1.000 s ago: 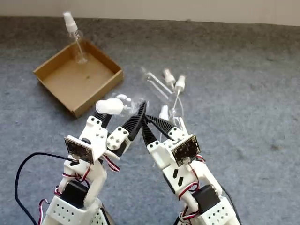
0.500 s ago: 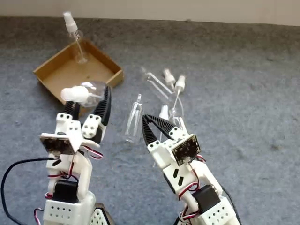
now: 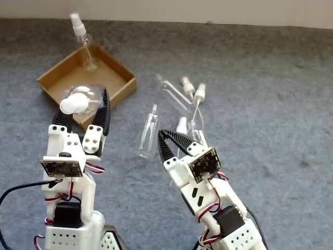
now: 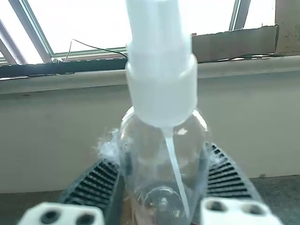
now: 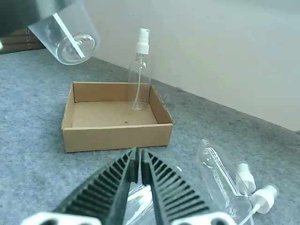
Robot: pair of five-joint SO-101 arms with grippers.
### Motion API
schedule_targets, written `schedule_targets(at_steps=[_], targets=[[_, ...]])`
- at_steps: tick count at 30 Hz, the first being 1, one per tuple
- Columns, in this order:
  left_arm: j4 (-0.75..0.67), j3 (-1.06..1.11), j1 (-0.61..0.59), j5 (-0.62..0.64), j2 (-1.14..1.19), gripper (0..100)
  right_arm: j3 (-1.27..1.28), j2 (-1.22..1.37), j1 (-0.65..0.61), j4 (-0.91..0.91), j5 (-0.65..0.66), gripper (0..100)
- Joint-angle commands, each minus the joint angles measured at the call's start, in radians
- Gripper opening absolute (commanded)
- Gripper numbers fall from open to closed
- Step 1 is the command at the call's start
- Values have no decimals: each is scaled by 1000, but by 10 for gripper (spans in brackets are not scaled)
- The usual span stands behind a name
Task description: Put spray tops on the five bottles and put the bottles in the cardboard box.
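Grey carpet covers the surface [image 3: 270, 104] in the high view. The cardboard box [image 3: 104, 80] lies at the far left, with one standing bottle [image 3: 88, 52] already topped and upright in its far corner. The left pincer [image 3: 86, 104] is clamped on a capped bottle [image 3: 78, 101], which appears over the box's near wall. A release from this height and tilt is judged risky: the bottle could strike the wall and roll out, or be thrown against the standing bottle and topple it. The left arm is folded up tall, with its wrist turned toward the box. The right arm is set low, and the right pincer [image 3: 160, 134] is closed on nothing just beside an open bottle [image 3: 148, 130] lying on the surface. Loose spray tops [image 3: 199, 92] lie farther off.

In the left wrist view, the capped bottle [image 4: 161, 154] is seen pinched across its round, smooth body by the ribbed fingers [image 4: 98, 187]. Its spray top [image 4: 159, 84] is pointed toward the top of the picture. A swivel or slip in such a hold is judged possible.

In the right wrist view, the capped bottle [image 5: 70, 37] is seen base-first, raised above the cardboard box [image 5: 117, 136]. The standing bottle [image 5: 139, 79] is seen inside, by the far wall. The right pincer [image 5: 139, 161] is shown with its jaws almost touching and nothing held between them.
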Motion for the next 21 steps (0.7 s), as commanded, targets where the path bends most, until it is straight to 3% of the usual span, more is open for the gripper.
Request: schedule_targets(at_steps=[1, 11, 21], targets=[[-15, -61, -22, -6, 5, 50, 130, -8, 13, 8, 3, 12], [-15, -139, -22, -5, 53, 49, 130, -8, 13, 8, 3, 12], [-18, -424, -24, -8, 539, 49, 130, -8, 13, 8, 3, 12]])
